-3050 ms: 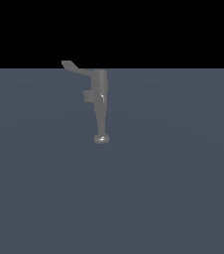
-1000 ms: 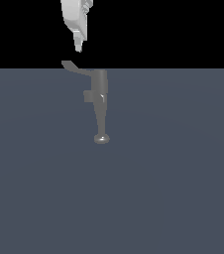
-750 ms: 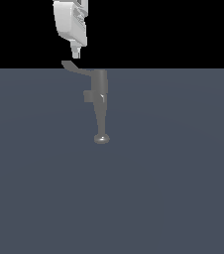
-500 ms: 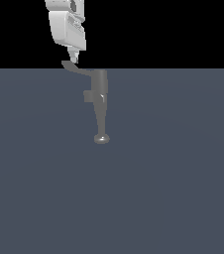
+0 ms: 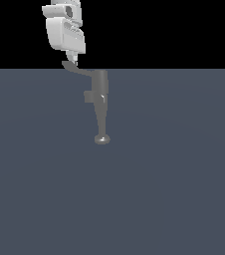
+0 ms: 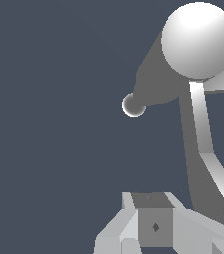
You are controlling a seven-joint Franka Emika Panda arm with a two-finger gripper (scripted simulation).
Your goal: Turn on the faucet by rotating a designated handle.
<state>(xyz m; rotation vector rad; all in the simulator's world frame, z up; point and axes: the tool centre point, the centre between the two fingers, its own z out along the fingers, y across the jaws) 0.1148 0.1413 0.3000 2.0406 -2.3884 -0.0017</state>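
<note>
End effector (image 5: 72, 60): absent from the exterior view three seconds ago, now descended from above to sit at or just over the paddle end of the handle (image 5: 74, 68); whether its fingers are parted or closed cannot be told, and contact is likely but unconfirmed. Faucet (image 5: 100, 102): upright on the desk (image 5: 174, 189), spout tip toward the camera, handle unmoved, projecting to the exterior view's left. Rotation apparently not yet begun.

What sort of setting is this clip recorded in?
Likely a bare simulated test scene, not a real room: a lone grey faucet on a flat slate floor, black void behind, and a white gripper by its handle.
</note>
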